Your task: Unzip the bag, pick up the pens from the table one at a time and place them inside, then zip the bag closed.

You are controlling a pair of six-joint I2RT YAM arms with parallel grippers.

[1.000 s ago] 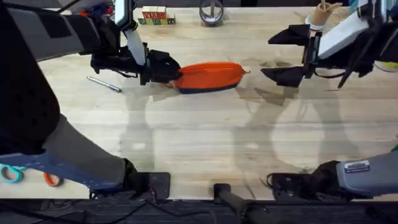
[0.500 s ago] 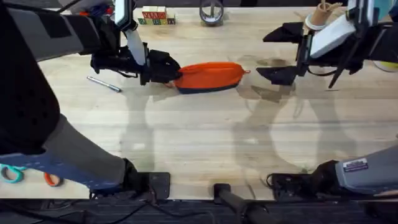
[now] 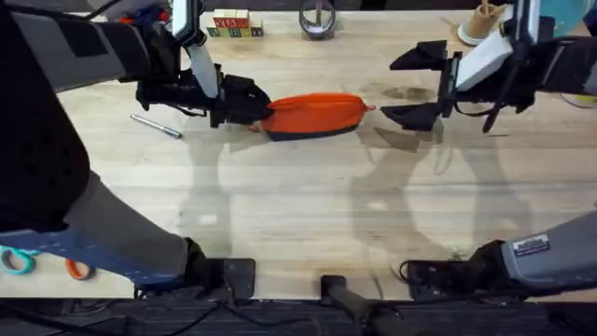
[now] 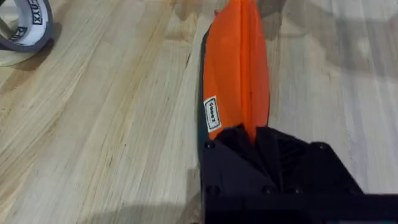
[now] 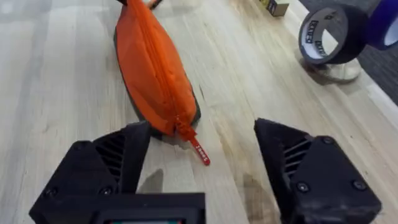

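The orange bag (image 3: 315, 113) lies across the far middle of the table (image 3: 298, 215), its zipper closed along the top. My left gripper (image 3: 258, 109) is shut on the bag's left end; in the left wrist view the bag (image 4: 236, 68) runs straight out from between the closed fingers of the left gripper (image 4: 252, 133). My right gripper (image 3: 412, 86) hangs open just right of the bag's other end. In the right wrist view the small pull (image 5: 200, 151) lies between the spread fingers of that gripper (image 5: 202, 160), at the bag's near end. A silver-grey pen (image 3: 156, 126) lies left of the left gripper.
Orange-handled scissors (image 3: 37, 262) lie at the near left edge. At the far edge stand letter blocks (image 3: 233, 24), a roll of tape (image 3: 317, 19) and a small cup of sticks (image 3: 480, 23). The tape roll (image 5: 329, 34) also appears in the right wrist view.
My right gripper has moved left toward the bag's pull end, still open. The left gripper and the bag have stayed in place.
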